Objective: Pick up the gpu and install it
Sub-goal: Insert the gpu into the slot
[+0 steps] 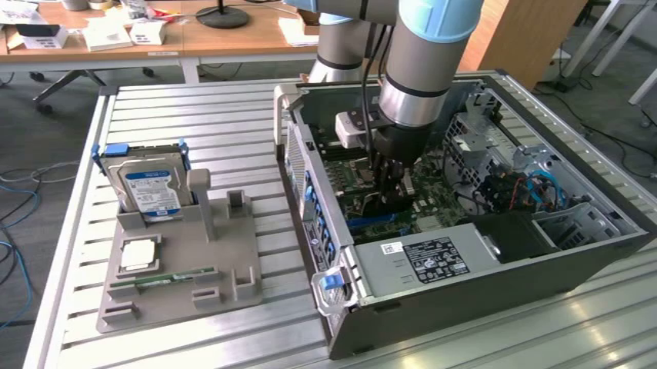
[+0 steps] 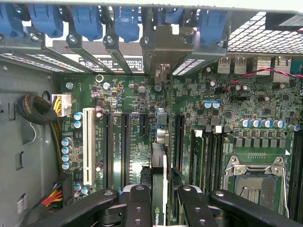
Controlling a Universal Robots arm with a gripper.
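Dark gpu (image 2: 159, 172) edge-on in end effector (image 2: 162, 204), seemingly lengthwise along slots (image 2: 125, 142).

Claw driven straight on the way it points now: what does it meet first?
Likely the motherboard: the gpu clamped in the claw stands edge-on right over it among the slots. Whether the gpu touches it yet, I cannot tell.
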